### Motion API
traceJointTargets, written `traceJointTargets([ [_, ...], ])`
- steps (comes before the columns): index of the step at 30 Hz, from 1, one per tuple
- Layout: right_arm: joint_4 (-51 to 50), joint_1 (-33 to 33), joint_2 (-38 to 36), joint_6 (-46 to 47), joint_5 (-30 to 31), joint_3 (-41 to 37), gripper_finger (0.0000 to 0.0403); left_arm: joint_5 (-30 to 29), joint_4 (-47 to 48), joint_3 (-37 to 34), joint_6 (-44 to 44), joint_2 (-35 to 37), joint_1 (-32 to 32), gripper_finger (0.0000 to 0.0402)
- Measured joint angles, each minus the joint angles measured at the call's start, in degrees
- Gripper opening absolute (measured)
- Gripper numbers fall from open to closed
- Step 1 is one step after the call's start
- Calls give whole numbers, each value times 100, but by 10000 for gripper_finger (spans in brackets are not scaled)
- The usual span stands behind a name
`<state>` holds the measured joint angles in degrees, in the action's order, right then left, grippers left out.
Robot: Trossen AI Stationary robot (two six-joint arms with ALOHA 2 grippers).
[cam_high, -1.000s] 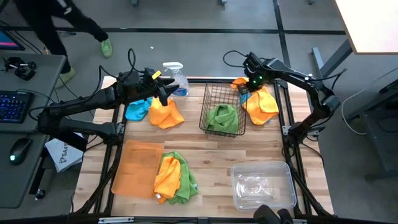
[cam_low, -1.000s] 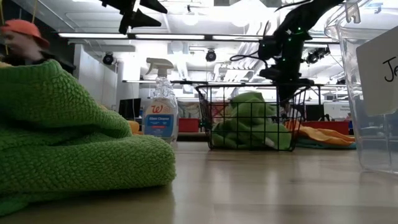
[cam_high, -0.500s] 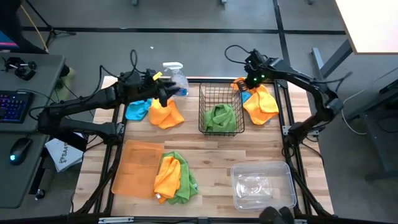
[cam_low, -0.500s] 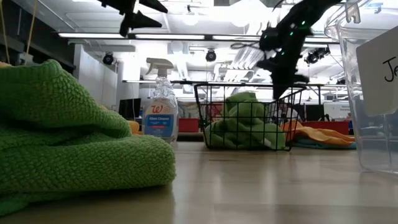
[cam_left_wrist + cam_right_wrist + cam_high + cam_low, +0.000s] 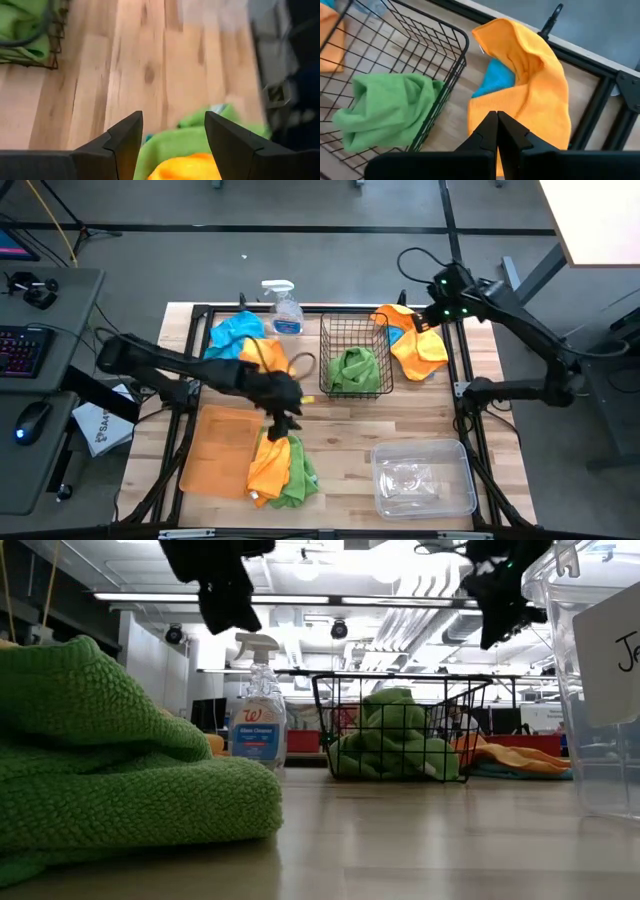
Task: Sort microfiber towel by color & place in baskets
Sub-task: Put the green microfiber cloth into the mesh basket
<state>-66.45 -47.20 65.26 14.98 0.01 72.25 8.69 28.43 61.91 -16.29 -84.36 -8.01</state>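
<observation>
My left gripper is open and hovers above the pile of an orange towel on a lime green towel, at the orange tray's right edge. My right gripper is shut in the air over the far right orange towel, which lies over a turquoise towel. A green towel sits in the black wire basket. Another turquoise towel and orange towel lie at the far left.
A clear spray bottle stands at the far edge, left of the wire basket. The clear plastic bin sits at the near right. Bare wood shows between the basket and the bin. In the low view both grippers hang well above the table.
My left arm has swung from the far-left towels toward the near edge and now stands over the orange and green pile. My right gripper has risen from beside the wire basket and moved toward the table's far right corner. The basket has shifted slightly left.
</observation>
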Motion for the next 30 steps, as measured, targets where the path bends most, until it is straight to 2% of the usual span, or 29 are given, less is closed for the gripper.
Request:
traceJointTargets([
  [3,-32,0,-179,-2,0,0,0,23,374,343,632,-582,-44,201],
  [10,-67,0,-224,-132,0,0,0,542,426,875,1846,-1734,89,201],
  [20,-67,0,-221,-231,2,0,0,614,482,935,3640,-2389,-406,201],
  [30,-62,0,-221,-350,2,0,0,614,430,949,3442,-2932,-492,200],
])
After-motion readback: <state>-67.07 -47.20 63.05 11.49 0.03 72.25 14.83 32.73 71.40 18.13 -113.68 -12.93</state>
